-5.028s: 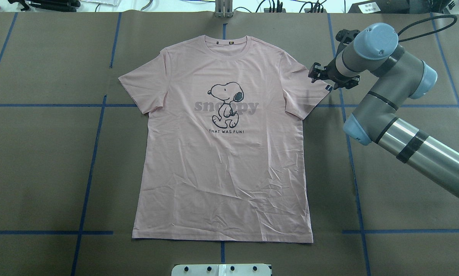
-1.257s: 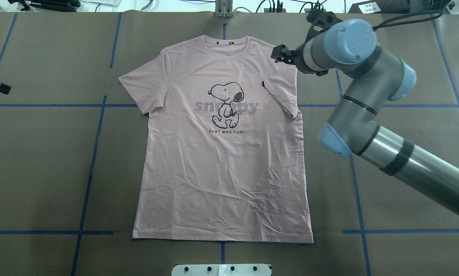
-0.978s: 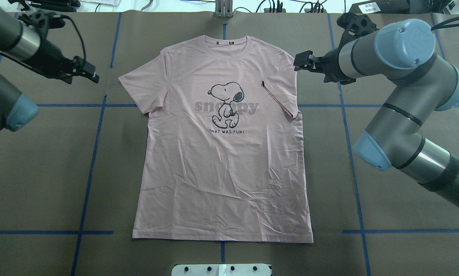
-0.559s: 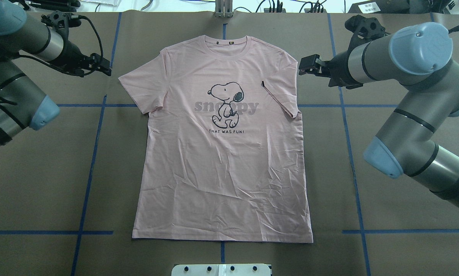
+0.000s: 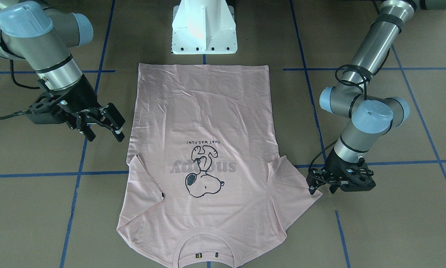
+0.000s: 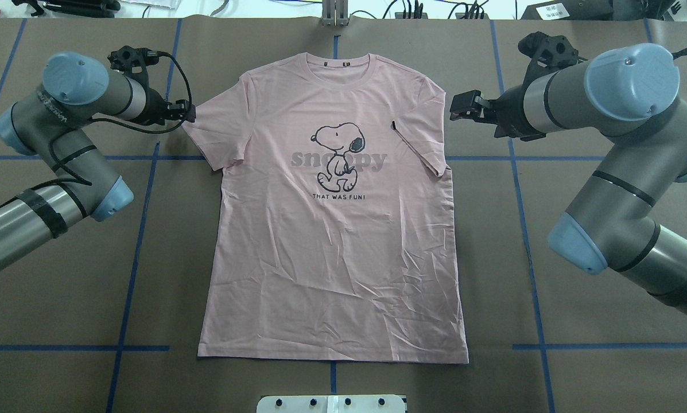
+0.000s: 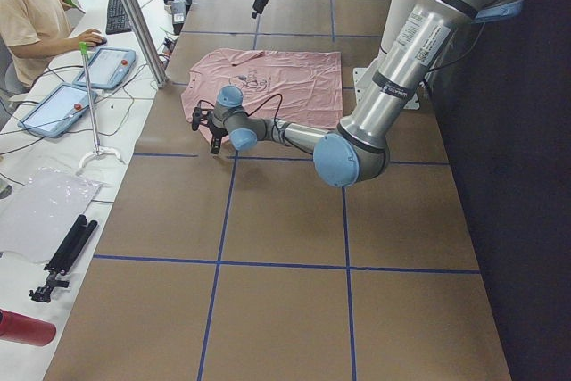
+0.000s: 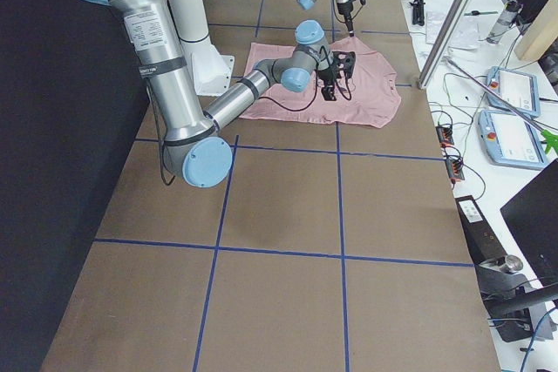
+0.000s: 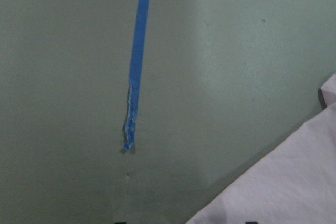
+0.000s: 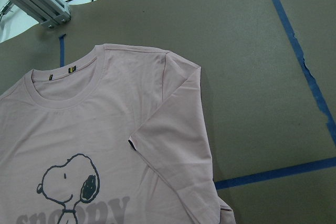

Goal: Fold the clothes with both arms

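Hovering wide open and empty, our right claw (image 5: 105,134) hangs just beside the shirt (image 6: 332,258). Our left claw (image 5: 321,188), jaws also parted, meets its outstretched sleeve's tip. The shirt lies flat on the table (image 6: 62,275), other sleeve folded inward.

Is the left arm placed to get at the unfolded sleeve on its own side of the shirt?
Probably yes. The left pincer is right at the outer edge of that sleeve of the T-shirt, jaws apart. Nothing lies on the sleeve, and only bare table surrounds it.
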